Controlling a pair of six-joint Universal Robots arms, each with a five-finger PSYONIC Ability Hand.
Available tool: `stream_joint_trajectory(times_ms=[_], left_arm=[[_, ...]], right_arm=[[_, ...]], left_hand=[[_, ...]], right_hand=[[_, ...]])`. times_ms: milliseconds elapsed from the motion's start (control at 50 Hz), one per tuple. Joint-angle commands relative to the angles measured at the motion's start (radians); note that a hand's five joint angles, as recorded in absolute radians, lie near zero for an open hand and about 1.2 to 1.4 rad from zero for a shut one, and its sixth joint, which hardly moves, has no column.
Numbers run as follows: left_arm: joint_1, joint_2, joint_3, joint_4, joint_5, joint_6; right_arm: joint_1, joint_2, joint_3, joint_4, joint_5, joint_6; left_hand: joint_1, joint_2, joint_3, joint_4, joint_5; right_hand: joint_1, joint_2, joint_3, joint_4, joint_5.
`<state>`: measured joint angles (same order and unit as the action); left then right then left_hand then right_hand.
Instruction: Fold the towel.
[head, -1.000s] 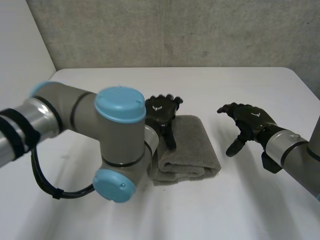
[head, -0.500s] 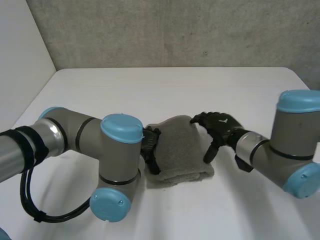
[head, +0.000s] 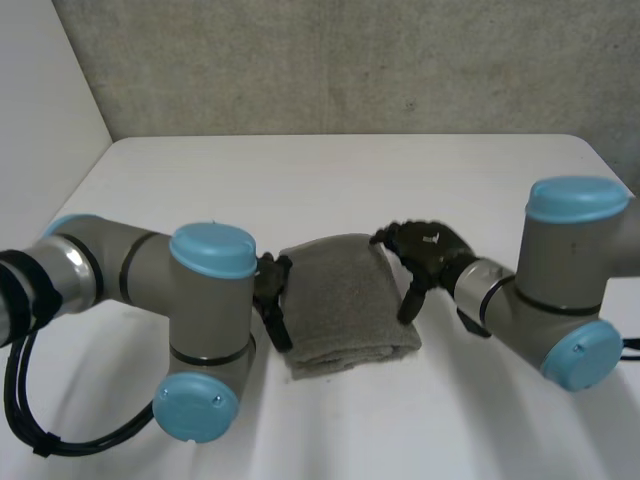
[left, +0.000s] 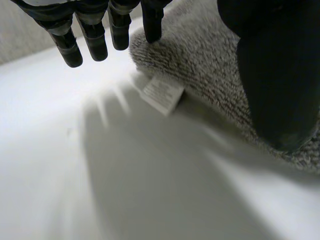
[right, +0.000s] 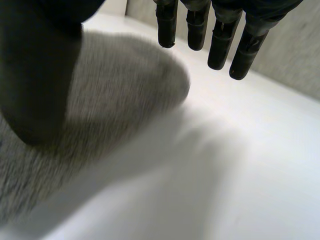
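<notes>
A grey folded towel (head: 343, 302) lies in a thick bundle at the middle of the white table (head: 330, 180). My left hand (head: 272, 295) rests open against the towel's left side, fingers straight; in the left wrist view its fingers (left: 95, 37) hang beside the towel (left: 210, 65) and a white label (left: 161, 93). My right hand (head: 425, 262) stands open at the towel's right side, its thumb pointing down next to the cloth. In the right wrist view the fingers (right: 220, 42) are straight over the table beside the towel (right: 95, 120).
Both forearms lie low over the table's near half, the left arm's elbow (head: 205, 330) at the left and the right arm's elbow (head: 575, 290) at the right. A grey wall (head: 340, 60) stands behind the table.
Both hands have come in to the towel's two sides; the right hand moved left from open table. The towel bundle has shifted slightly left.
</notes>
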<state>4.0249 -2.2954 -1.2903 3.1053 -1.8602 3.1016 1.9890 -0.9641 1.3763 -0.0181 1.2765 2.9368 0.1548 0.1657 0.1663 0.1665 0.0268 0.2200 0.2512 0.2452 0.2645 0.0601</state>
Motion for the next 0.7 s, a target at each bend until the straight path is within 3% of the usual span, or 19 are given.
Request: stream_joint_trajectory(times_ms=[20,160,200,260,400,520,700], left_arm=[[0.005,0.114,0.057,-0.007,0.004,-0.009],[0.063,0.31,0.098,-0.019,0.01,0.003],[0.083,0.356,0.108,-0.036,0.012,0.005],[0.125,0.429,0.135,-0.106,0.016,0.014],[0.247,0.508,0.158,-0.33,0.114,0.062],[0.275,0.514,0.143,-0.335,0.165,0.032],[0.275,0.519,0.14,-0.336,0.174,-0.027]], right_arm=[[-0.01,-0.126,-0.075,0.072,0.0,0.068],[-0.022,-0.246,-0.158,0.148,0.047,0.096],[-0.073,-0.304,-0.186,0.17,0.125,0.09],[-0.134,-0.346,-0.197,0.176,0.173,0.082],[-0.213,-0.389,-0.198,0.191,0.175,0.059],[-0.223,-0.393,-0.215,0.227,0.178,0.05],[-0.214,-0.393,-0.21,0.233,0.172,0.048]], left_hand=[[0.021,0.01,0.009,0.009,-0.026],[0.021,0.01,0.009,0.009,-0.026],[0.021,0.01,0.009,0.009,-0.026],[0.021,0.01,0.009,0.009,-0.026],[0.02,0.009,0.008,0.008,-0.027],[0.021,0.01,0.009,0.009,-0.026],[0.02,0.009,0.008,0.008,-0.027]], right_hand=[[-0.045,-0.077,-0.071,-0.09,-0.06],[-0.045,-0.077,-0.071,-0.09,-0.06],[-0.045,-0.077,-0.071,-0.09,-0.06],[-0.045,-0.077,-0.071,-0.09,-0.06],[-0.045,-0.077,-0.071,-0.09,-0.06],[-0.045,-0.077,-0.071,-0.09,-0.06],[-0.045,-0.077,-0.071,-0.09,-0.06]])
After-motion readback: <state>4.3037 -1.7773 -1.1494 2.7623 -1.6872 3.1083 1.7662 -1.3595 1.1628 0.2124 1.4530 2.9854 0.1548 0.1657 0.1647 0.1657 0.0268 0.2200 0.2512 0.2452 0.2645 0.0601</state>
